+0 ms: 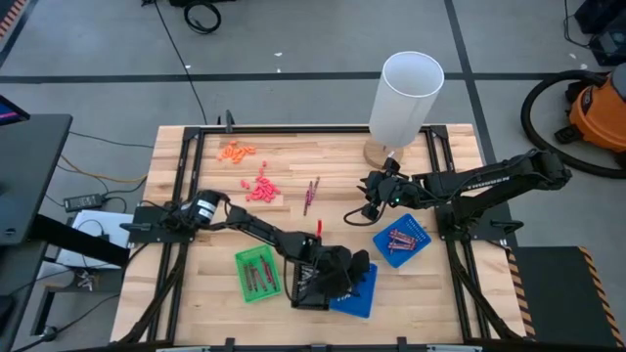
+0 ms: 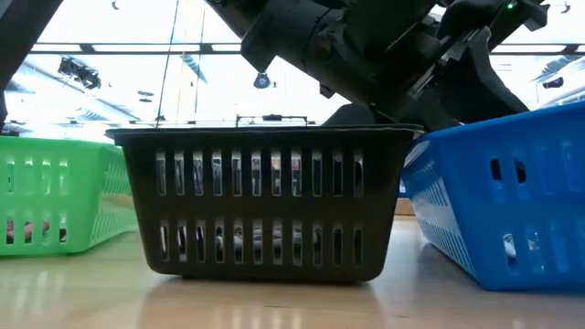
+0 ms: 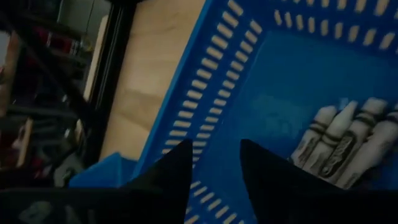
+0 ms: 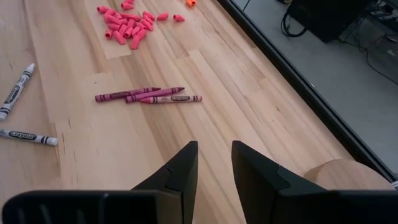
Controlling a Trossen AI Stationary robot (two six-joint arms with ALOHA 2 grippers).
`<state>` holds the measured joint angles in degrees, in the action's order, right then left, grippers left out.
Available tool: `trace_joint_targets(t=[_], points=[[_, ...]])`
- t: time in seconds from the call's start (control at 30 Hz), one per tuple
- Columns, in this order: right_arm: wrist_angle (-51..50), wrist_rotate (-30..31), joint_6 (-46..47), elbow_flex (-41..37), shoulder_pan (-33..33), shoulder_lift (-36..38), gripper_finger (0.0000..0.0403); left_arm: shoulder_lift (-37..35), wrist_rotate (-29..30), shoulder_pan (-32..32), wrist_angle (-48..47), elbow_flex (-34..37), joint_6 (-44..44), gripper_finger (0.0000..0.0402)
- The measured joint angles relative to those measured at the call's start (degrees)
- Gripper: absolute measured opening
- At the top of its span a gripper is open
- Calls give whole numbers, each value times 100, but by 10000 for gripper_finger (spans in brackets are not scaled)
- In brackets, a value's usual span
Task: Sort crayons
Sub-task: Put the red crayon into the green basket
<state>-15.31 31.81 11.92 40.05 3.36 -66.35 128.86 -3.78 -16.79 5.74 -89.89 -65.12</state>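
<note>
A pale wooden table [image 1: 333,166] stood on a grey floor, with a tall white cylinder [image 1: 406,93] at its far edge and an orange shop vacuum [image 1: 597,108] off to the right. From above, the left gripper [image 1: 337,274] hung over a dark basket [image 1: 311,288] and a blue tray [image 1: 360,291] at the near edge, beside a green tray [image 1: 257,274] holding a few sticks. The right gripper [image 1: 372,200] waited mid-table, near a second blue tray [image 1: 401,240] with maroon crayons lying in it. Three more maroon crayons [image 1: 311,194] lay bare on the wood, long axes running toward the far edge, past heaps of coral-pink bits [image 1: 261,189] and orange bits [image 1: 237,151]. At table height, the dark basket [image 2: 265,201] filled the middle, green tray [image 2: 55,196] to one side, blue tray [image 2: 503,196] to the other, arm overhead. Through the left wrist camera, the fingers [image 3: 168,174] stood spread and empty above the blue tray [image 3: 249,93], where silvery grey crayons [image 3: 348,140] lay side by side, parallel. Through the right wrist camera, the fingers [image 4: 180,168] stood slightly apart, gripping nothing; the maroon crayons [image 4: 149,95] lay crosswise ahead, two grey crayons [image 4: 18,87] apart from them.
</note>
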Motion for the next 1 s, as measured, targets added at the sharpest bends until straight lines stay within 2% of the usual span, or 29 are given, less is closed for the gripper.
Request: trace_joint_targets(t=[0.17, 0.3, 0.67, 0.87, 1.0], points=[[-2, 1, 0, 0, 0, -1, 107, 0, 882, -151, -15, 0, -15, 146], [-2, 0, -2, 0, 0, -1, 107, -99, 1152, -237, -242, 4, 13, 146], [-24, 2, 0, 0, 0, -2, 107, -1034, 1184, -125, -1349, 2, 1023, 142], [-113, -10, 42, 0, 4, -1, 106, -1374, 1162, 15, -2523, -4, 1977, 142], [-203, -368, 44, 0, 4, 0, 106, -1416, 1171, 332, -3644, 0, 2917, 142]])
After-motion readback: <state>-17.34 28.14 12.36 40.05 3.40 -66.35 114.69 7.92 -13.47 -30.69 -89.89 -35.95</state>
